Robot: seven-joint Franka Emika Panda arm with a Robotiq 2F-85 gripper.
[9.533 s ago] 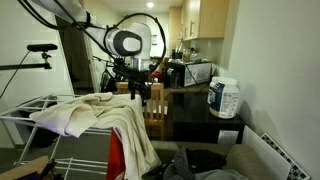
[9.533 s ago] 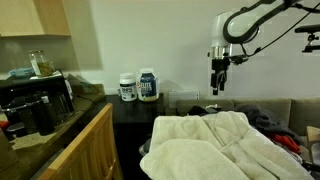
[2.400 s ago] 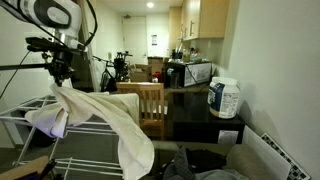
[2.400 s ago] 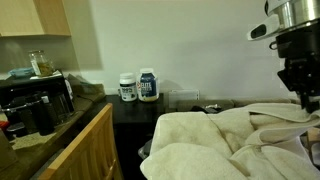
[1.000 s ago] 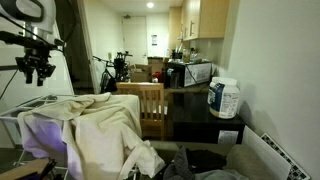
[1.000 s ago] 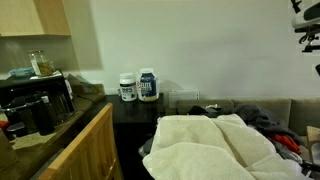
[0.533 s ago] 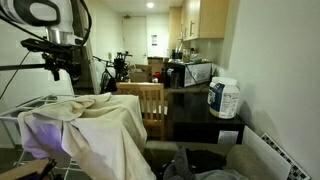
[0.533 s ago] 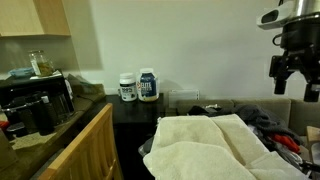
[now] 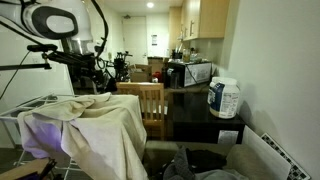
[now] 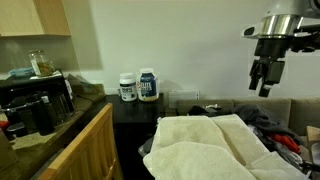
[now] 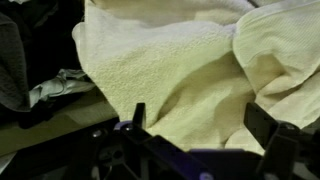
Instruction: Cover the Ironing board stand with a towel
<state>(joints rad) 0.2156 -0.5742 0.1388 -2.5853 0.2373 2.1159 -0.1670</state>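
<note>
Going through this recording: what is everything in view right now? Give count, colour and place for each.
towel: one, cream, draped over the rack
drying rack: one, white wire, under the towel, one end showing
chair: one, wooden, behind the rack
tubs: two, white with blue labels, on the dark table by the wall
microwave: one, silver, on the back counter
appliance: one, black, on the wooden counter
clothes pile: dark, behind the towel
gripper: one, black, open, in the air above the towel, holding nothing
</note>
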